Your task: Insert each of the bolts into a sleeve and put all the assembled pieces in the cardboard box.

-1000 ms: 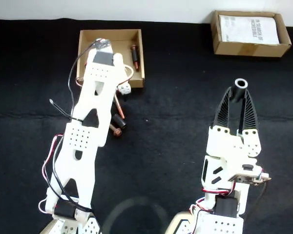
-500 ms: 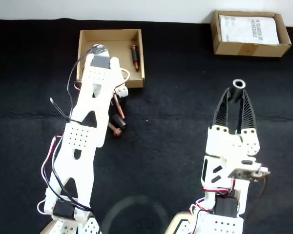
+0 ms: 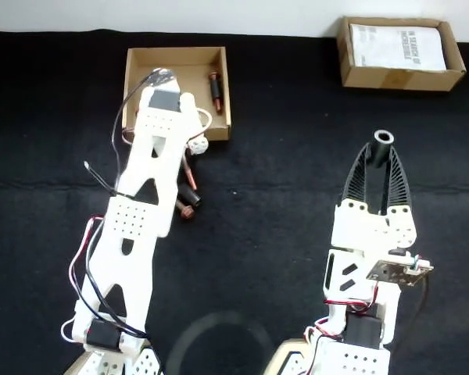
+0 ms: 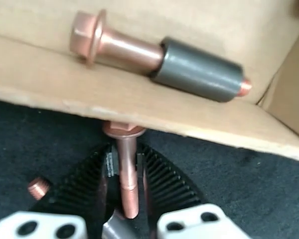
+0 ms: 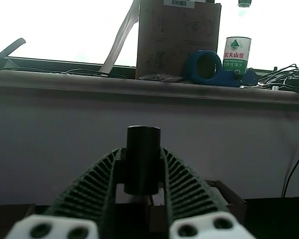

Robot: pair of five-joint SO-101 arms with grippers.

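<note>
Over the black table (image 3: 297, 195), just outside the cardboard box (image 3: 176, 51), the left gripper (image 4: 124, 148) pinches a bolt (image 4: 128, 194) between its fingers; two assembled pieces lie inside. Far from the box, the right gripper (image 5: 142, 152) clamps a sleeve (image 5: 142, 137) in its fingers. Loose pieces (image 3: 189, 199) beside the box are half hidden by the left arm (image 3: 141, 219).

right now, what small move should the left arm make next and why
Probably carry the bolt away from the box and toward the sleeve. The left gripper is shut on a bare bolt just outside the box wall, while the right gripper holds an empty sleeve upright. The two have to be joined before boxing, like the assembled pieces lying in the box.
</note>
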